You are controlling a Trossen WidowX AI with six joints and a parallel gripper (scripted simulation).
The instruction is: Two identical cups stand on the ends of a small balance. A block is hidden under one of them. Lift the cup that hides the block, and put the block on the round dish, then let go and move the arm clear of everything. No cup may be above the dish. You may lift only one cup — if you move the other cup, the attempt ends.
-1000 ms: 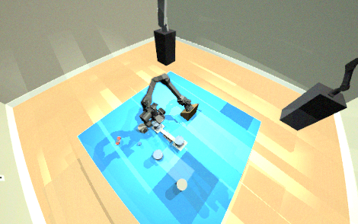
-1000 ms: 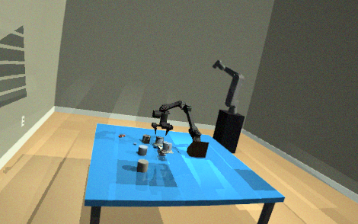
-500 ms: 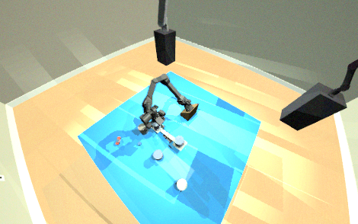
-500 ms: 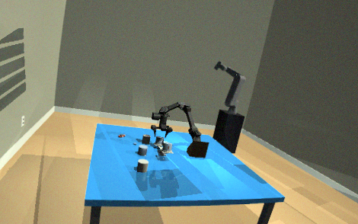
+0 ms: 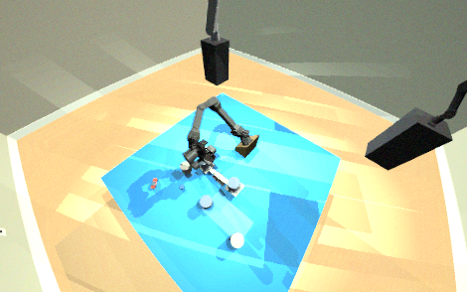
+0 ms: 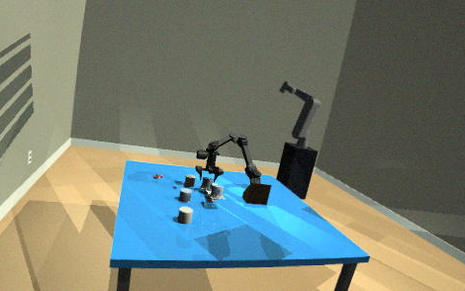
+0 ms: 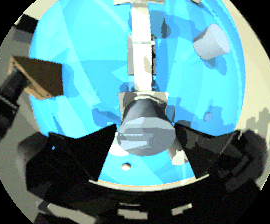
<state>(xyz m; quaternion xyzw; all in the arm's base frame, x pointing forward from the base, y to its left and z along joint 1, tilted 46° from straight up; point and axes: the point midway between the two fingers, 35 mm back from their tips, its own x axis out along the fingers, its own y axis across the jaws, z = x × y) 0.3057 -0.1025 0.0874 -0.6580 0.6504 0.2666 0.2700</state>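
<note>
The balance has a pale beam [image 5: 220, 176] [image 7: 142, 70]. One grey cup [image 6: 207, 183] [image 7: 146, 142] stands on its end under the arm. The identical cup [image 5: 233, 184] [image 6: 217, 190] stands on the other end and is outside the wrist view. My gripper [image 6: 208, 178] [image 7: 146, 126] is open and empty, pointing down just above the first cup, with one finger on each side of it in the wrist view. I cannot tell if they touch. A white edge [image 7: 117, 149], apparently the round dish, shows partly behind that cup. No block is visible.
Loose cups stand beside the balance: one grey [image 5: 206, 202] [image 6: 185, 195] [image 7: 212, 42], one white [image 5: 236, 240] [image 6: 185, 215], one near the gripper [image 5: 185, 166] [image 6: 190, 180] [image 7: 178, 157]. A red object [image 5: 154, 183] [image 6: 157, 176] and a small blue one [image 5: 182, 188] [image 7: 208, 116] lie on the table.
</note>
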